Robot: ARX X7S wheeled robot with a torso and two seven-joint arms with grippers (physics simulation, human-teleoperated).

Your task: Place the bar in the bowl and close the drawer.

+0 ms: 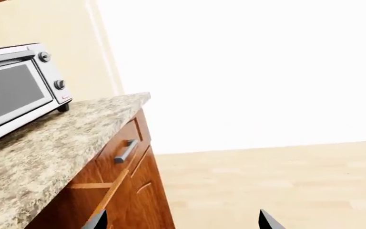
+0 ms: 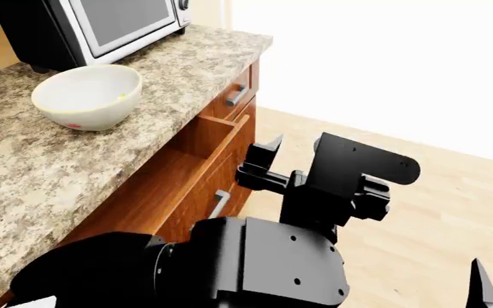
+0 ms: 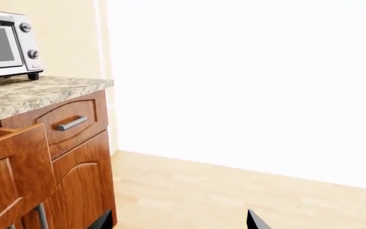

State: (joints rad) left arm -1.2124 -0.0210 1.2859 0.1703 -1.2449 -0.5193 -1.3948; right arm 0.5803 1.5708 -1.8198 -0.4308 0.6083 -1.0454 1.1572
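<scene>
Drawer (image 2: 187,173) open, no bar seen in bowl (image 2: 88,96); both steps pending. Left tool (image 2: 268,163), right tool (image 3: 179,220): jaws apart, empty.

One bowl, one oven, one open drawer at the kitchen counter

A single white bowl (image 2: 87,96) and one toaster oven (image 2: 92,25) stand on the granite counter (image 2: 49,173); below its front edge, one drawer (image 2: 169,186) is pulled out beside one narrower shut drawer front (image 2: 236,95). Two gripper fingertips (image 1: 269,221) show in each wrist view.
</scene>
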